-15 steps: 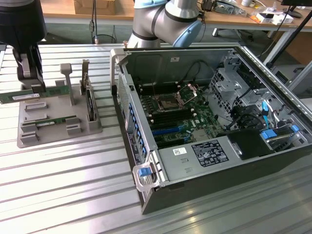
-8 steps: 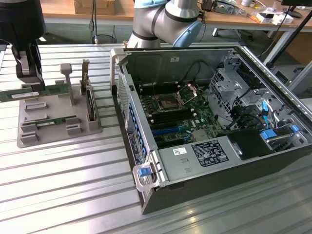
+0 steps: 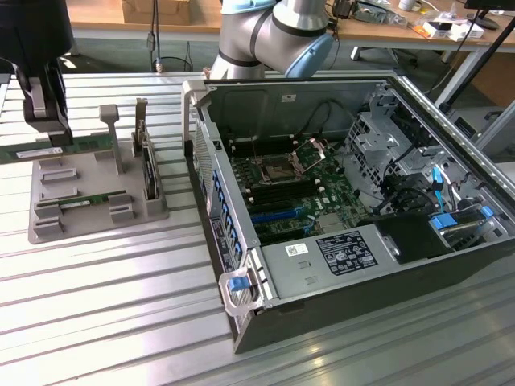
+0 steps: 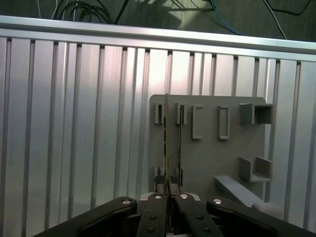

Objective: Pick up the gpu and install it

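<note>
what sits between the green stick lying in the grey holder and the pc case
In the exterior view, a dark upright card stands at the holder's edge between the stick and the case.

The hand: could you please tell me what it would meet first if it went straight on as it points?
Probably the grey holder tray: the hand, shut on the gpu, points down at its slots. The gpu's edge would touch first; depth is unclear.

No text can be read: the black sticker (image 3: 344,251) and white label (image 3: 296,250) inside the computer case (image 3: 338,310) carry illegible print.
</note>
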Robot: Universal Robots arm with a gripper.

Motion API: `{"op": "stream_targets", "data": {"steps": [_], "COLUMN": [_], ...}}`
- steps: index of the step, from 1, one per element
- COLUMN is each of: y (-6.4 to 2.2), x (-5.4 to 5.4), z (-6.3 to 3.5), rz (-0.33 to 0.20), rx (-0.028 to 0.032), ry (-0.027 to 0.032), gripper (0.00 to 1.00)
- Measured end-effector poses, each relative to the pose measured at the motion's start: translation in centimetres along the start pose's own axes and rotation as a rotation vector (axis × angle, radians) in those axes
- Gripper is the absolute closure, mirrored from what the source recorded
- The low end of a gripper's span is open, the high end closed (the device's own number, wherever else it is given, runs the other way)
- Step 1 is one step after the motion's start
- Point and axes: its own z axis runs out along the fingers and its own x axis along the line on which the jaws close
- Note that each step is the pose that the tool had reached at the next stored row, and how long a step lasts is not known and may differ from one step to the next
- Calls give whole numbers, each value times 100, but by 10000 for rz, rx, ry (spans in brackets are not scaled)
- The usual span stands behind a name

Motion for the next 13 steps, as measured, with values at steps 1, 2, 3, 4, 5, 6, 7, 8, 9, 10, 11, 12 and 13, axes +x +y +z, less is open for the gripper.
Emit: {"op": "stream_targets", "data": {"steps": [1, 2, 3, 4, 5, 6, 7, 8, 9, 10, 11, 12, 13], "y": [1, 1, 1, 2, 2, 2, 3, 3, 4, 4, 5, 5, 5], "x": [0, 0, -1, -1, -1, -1, -1, -2, -2, -2, -2, -2, -3], "z": [-10, -17, -26, -35, -45, -53, -60, -66, -79, -90, -104, -109, -114], "rz": [0, 0, 0, 0, 0, 0, 0, 0, 0, 0, 0, 0, 0], "rx": [0, 1, 0, 1, 0, 1, 0, 0, 1, 0, 0, 0, 0], "ry": [0, -1, -1, -1, -1, -1, 0, 0, 0, 0, 0, 0, 0], "gripper": [88, 88, 88, 88, 88, 88, 88, 88, 88, 88, 88, 88, 88]}}
